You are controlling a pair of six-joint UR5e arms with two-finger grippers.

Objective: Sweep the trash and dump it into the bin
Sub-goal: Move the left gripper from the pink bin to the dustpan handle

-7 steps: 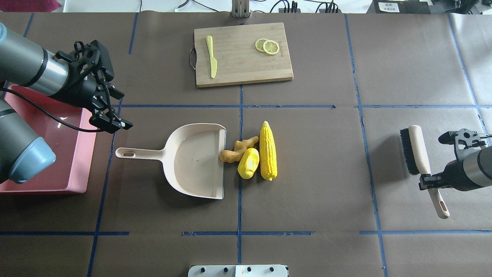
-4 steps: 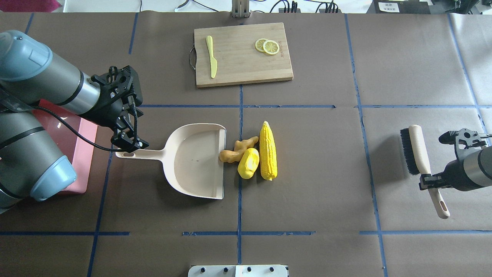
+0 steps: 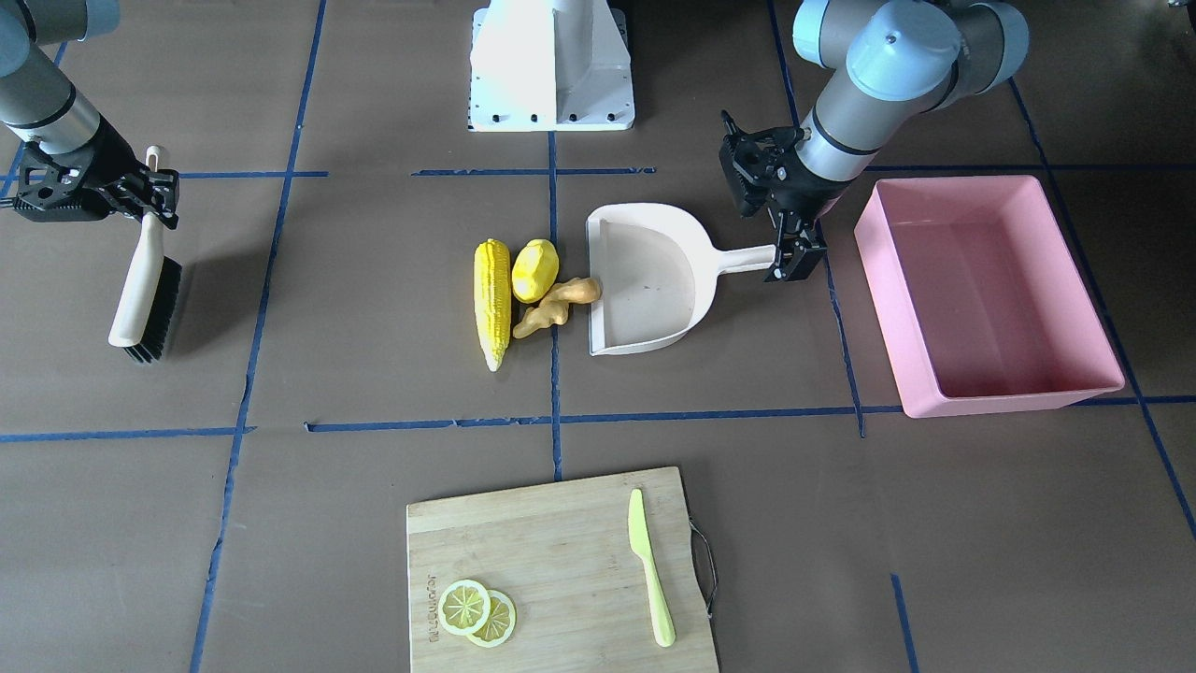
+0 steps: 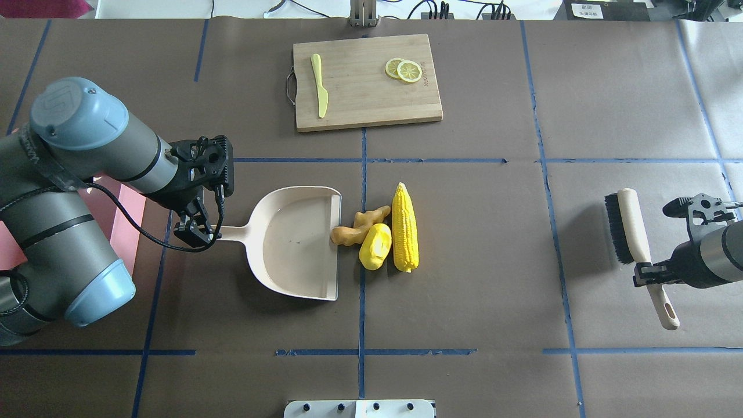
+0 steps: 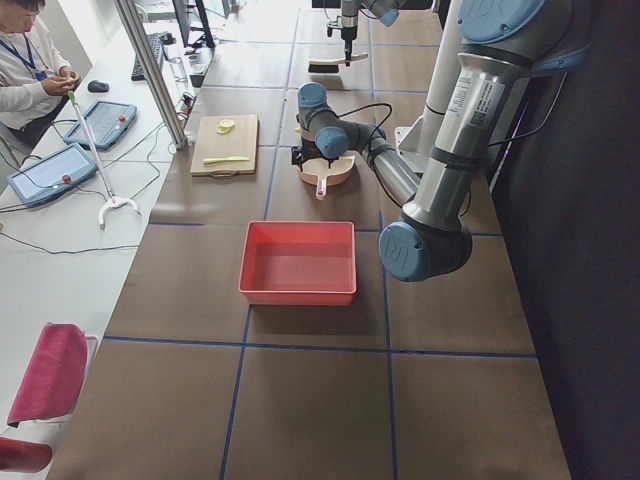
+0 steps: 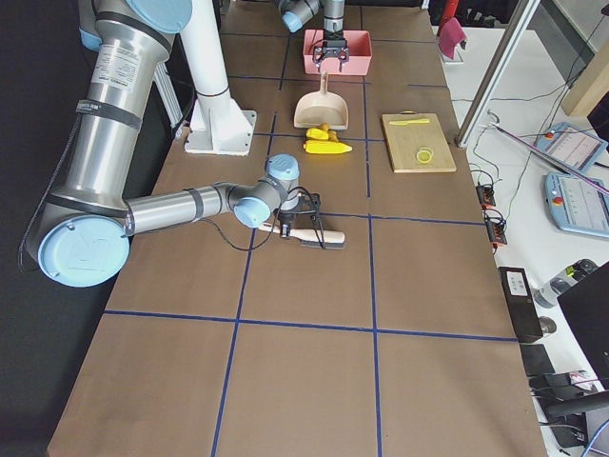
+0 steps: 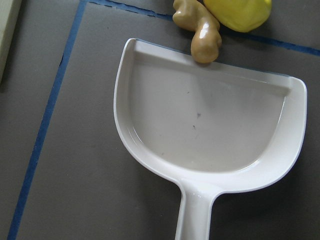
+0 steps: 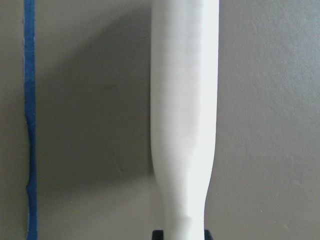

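Mid-table, trash: corn [image 4: 404,227], lemon [image 4: 375,247] and ginger [image 4: 360,226] lie in one cluster on the brown mat.
Corn: lies flat and is the farthest of the three from the dustpan [image 4: 290,244], with its long side against the lemon.
Lemon: sits between the corn and the ginger, touching both.
Ginger: one rounded end rests on the dustpan's open lip; my left wrist camera shows it overlapping that edge.
Dustpan: lies flat with its mouth facing the trash and its handle pointing toward my left side.
Bin: the pink bin [image 3: 1014,404] stands at my left end of the table, past the dustpan handle and apart from it. From overhead my left arm hides most of it.
Left gripper: my left gripper [image 4: 194,229] is well above the dustpan handle, with the handle running out from it toward the pan.
Left fingers: they are wide apart and not pressed on the handle; the wrist camera shows only the handle and pan.
Right gripper: my right gripper [image 4: 645,273] is far out on my right side, well apart from the trash.
Right fingers: clamped across the brush [image 4: 631,223] handle, with the bristle end pointing away from me.
Brush height: I cannot tell whether it is on the mat or just above it.
Board: the wooden board [image 4: 365,81] lies at the far edge, with a green knife [image 4: 319,87] and two lemon slices [image 4: 404,69] on it.
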